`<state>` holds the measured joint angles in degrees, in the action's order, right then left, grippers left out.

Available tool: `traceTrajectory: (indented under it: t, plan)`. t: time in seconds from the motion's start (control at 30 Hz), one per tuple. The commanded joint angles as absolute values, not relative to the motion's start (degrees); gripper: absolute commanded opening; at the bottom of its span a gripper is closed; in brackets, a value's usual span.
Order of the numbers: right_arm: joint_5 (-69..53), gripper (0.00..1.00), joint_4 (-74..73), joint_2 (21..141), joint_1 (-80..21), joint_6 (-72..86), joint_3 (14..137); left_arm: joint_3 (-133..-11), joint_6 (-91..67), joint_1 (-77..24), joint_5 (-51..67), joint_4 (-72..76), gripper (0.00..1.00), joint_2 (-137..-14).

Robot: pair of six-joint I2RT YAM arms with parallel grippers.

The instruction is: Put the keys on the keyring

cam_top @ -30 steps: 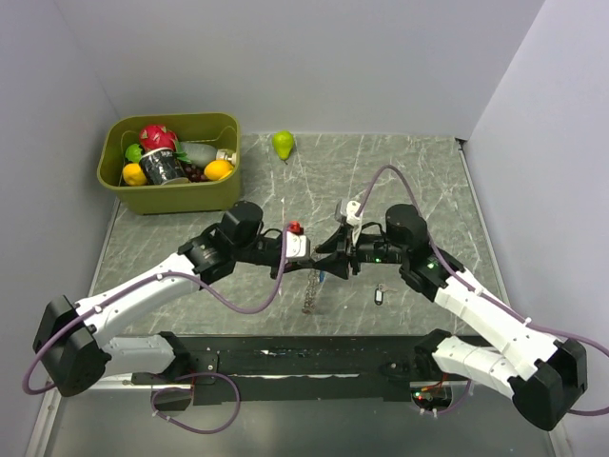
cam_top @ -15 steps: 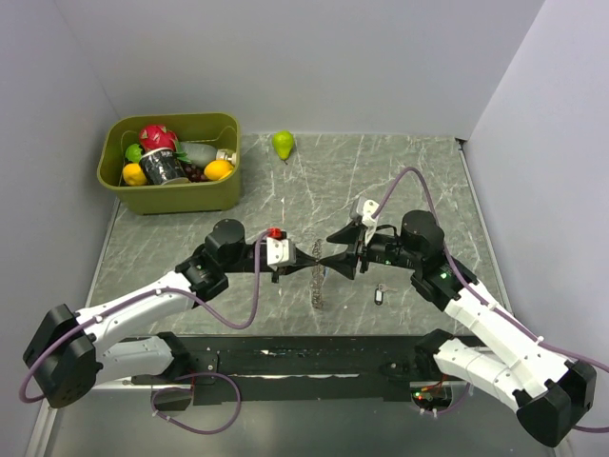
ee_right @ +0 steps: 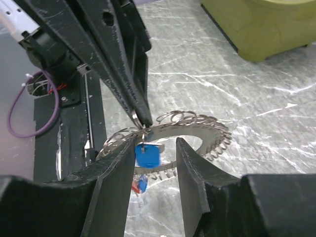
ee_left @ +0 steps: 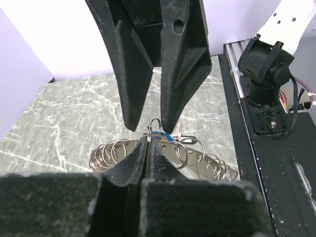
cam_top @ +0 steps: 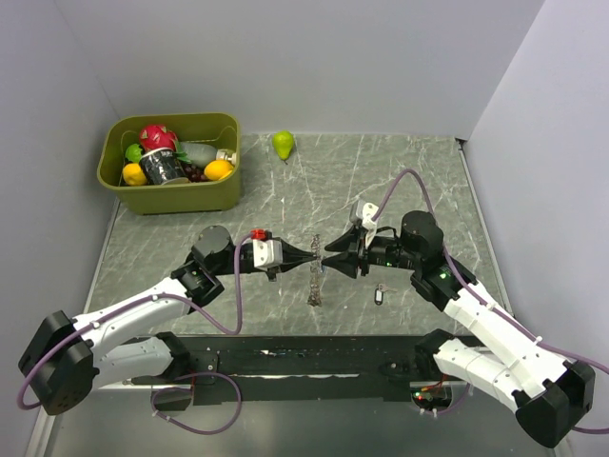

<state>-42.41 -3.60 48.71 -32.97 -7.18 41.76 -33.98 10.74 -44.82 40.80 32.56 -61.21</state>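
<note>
Now, nearest: dark-tagged key [cam_top: 379,296] lies flat on bench [cam_top: 409,181], just right of keyring [cam_top: 314,281]. Behind it, keyring stands edge-on mid-bench between both arms. From left, left pincer [ee_left: 149,139] fully closed, tips pinching small loop on keyring rim. Opposite, right pincer [ee_right: 156,143] half spread; blue-tagged key [ee_right: 147,157] sits in gap, narrower than gap. Far left, green bin [cam_top: 171,198] of fruit; pear [cam_top: 283,144] near back wall.

Keyring [cam_top: 314,274] (edge-on) between left arm [cam_top: 143,309], right arm [cam_top: 476,305]; dark-tagged key [cam_top: 379,296] nearby.
</note>
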Motion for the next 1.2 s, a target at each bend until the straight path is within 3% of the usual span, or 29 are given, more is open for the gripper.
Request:
traceTrajectory:
  t: [0.0,0.1,0.3,0.5,1.1,1.17]
  plan:
    - [-44.82,0.41,-2.29,48.51,-32.7,-7.91,41.92,-34.98,9.67,-44.47,44.11,38.5,0.01,-59.68]
    - [-44.74,0.28,-2.46,49.04,-32.61,-8.26,42.01,-35.07,9.75,-44.47,44.91,38.58,0.01,-59.68]
    - [-44.65,0.11,-2.2,48.6,-32.61,-8.52,41.66,-35.25,9.76,-44.3,45.44,38.23,0.01,-59.68]
    - [-45.17,0.0,-2.9,49.66,-32.69,-9.05,41.4,-33.66,7.91,-44.21,45.44,42.36,0.01,-59.24]
    - [-45.09,0.0,-4.57,53.09,-32.61,-9.49,42.1,-32.43,4.4,-43.95,49.75,48.86,0.01,-58.27]
    - [-44.65,0.09,-4.39,51.95,-32.7,-9.14,42.01,-32.26,4.04,-43.95,49.92,49.48,0.01,-58.18]
